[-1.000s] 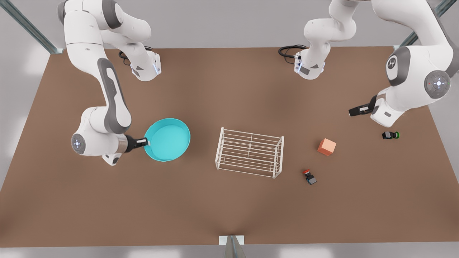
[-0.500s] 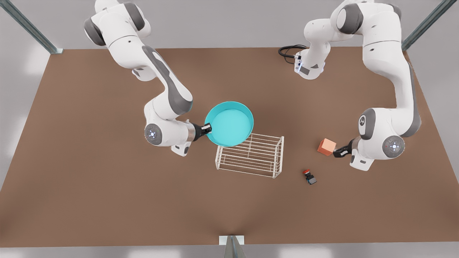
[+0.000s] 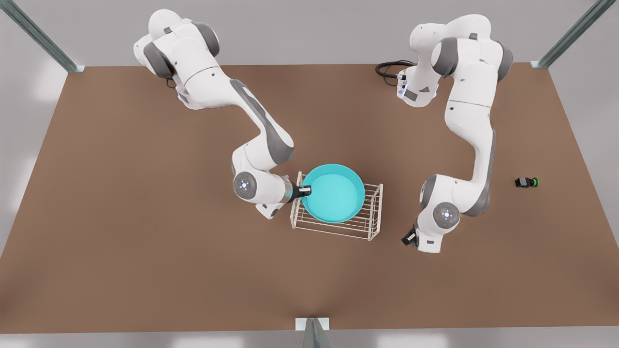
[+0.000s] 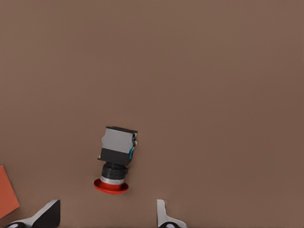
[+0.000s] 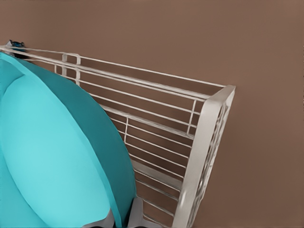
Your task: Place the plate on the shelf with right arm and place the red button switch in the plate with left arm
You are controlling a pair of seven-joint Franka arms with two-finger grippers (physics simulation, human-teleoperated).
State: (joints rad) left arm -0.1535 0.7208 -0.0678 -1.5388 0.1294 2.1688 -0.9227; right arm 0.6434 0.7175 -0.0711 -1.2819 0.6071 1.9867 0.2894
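Note:
The turquoise plate (image 3: pixel 333 193) (image 5: pixel 52 156) is over the white wire shelf (image 3: pixel 373 223) (image 5: pixel 204 142), about level, its whole rim above the bars. My right gripper (image 3: pixel 304 190) (image 5: pixel 121 221) is shut on the plate's rim at the end toward the front view's left. The red button switch (image 4: pixel 116 154) lies on its side on the brown table. Above it, my left gripper (image 3: pixel 409 239) (image 4: pixel 108 205) is open, with one finger on each side of the switch's red cap. In the front view the left arm's hand covers the switch.
A black switch with a green cap (image 3: pixel 527 182) lies near the table's edge at the front view's right. A corner of an orange cube (image 4: pixel 7 199) sits close to my left gripper. Black cables (image 3: pixel 389 70) coil at the left arm's base.
My right arm carried the plate from the front view's left across to the shelf. My left arm swung from the far right edge down to above the red button switch.

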